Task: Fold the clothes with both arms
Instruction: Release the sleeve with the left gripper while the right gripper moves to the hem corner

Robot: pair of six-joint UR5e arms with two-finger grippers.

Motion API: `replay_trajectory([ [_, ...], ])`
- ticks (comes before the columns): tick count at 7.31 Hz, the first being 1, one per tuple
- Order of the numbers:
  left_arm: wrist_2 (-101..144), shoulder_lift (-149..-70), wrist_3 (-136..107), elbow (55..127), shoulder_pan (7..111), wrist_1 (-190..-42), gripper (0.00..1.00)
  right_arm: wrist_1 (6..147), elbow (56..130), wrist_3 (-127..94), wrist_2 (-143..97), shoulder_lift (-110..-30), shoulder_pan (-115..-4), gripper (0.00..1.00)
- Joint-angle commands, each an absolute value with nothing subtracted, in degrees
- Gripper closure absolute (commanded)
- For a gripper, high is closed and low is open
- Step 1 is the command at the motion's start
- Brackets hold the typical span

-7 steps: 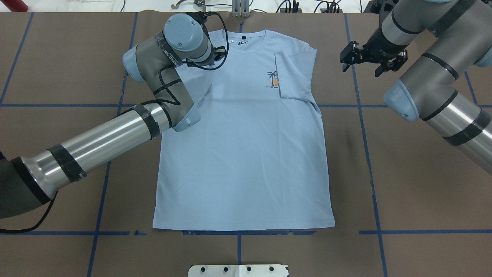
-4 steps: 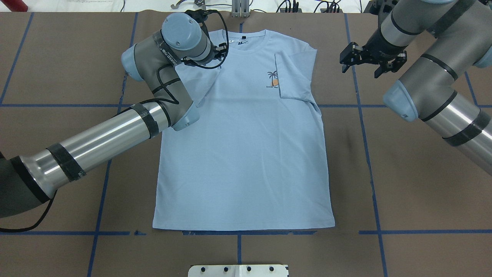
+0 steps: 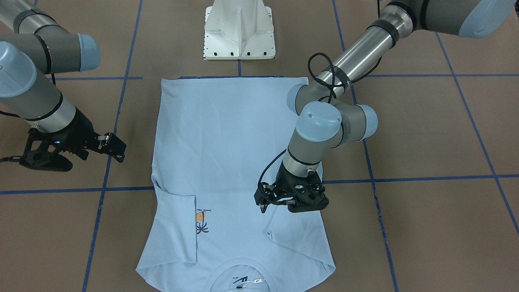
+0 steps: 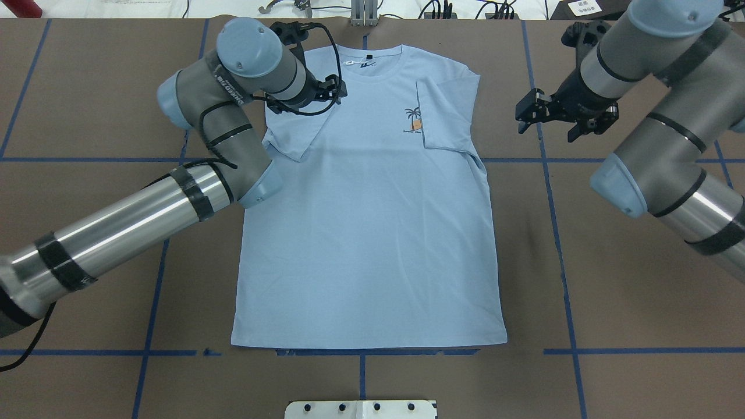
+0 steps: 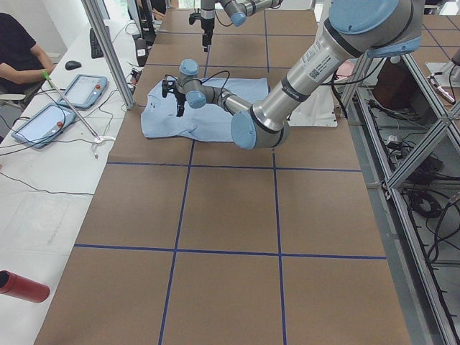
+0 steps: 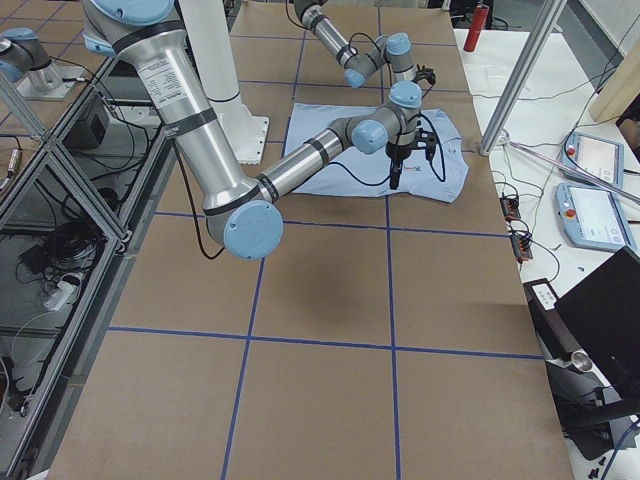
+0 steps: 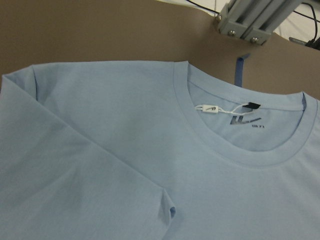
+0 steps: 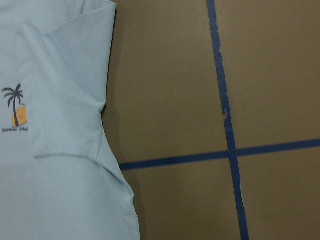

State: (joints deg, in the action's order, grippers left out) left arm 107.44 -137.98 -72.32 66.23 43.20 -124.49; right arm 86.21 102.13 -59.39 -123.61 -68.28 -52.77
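Note:
The light blue T-shirt point(image 4: 372, 233) lies flat and face up, collar at the far edge, with its palm print point(image 4: 414, 120) and white neck tag point(image 7: 210, 108) showing. Both sleeves are folded inward: the left sleeve point(image 4: 291, 137) and the right sleeve point(image 4: 445, 116). My left gripper point(image 3: 290, 205) hovers open over the left shoulder, holding nothing; no fingers show in the left wrist view. My right gripper point(image 4: 563, 113) hangs open over bare table just right of the shirt's right shoulder.
The white pedestal base point(image 3: 239, 32) stands just past the shirt's hem. Blue tape lines point(image 4: 553, 203) cross the brown table. A metal bracket point(image 4: 364, 11) sits beyond the collar. A person point(image 5: 18, 50) sits at a side table with tablets; a red cylinder point(image 5: 21, 286) lies there.
The left arm's elbow swung left and uncovered the left sleeve, which now lies folded on the shirt. The right gripper came a little nearer along the shirt's side.

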Motion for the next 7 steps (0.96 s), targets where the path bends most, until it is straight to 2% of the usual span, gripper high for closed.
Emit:
replay_trajectory([
  [1,109.6,-123.4,-62.0,88.3,43.5,-116.8,0.00,86.0,112.9,-68.0,-117.9,-76.6,-42.3,0.00],
  [4,111.2,-115.4,-60.7,100.0,43.9,-114.9,0.00,84.6,117.6,-79.6,-110.7,-78.9,-26.4,0.00],
  [5,111.3,-113.7,-61.0,103.1,43.8,-114.9,0.00,78.9,117.9,-83.2,-105.1,-81.7,-21.0,0.00],
  [7,111.3,-113.6,-61.3,103.4,43.6,-114.9,0.00,74.8,116.8,-84.0,-103.9,-84.5,-18.3,0.00],
])
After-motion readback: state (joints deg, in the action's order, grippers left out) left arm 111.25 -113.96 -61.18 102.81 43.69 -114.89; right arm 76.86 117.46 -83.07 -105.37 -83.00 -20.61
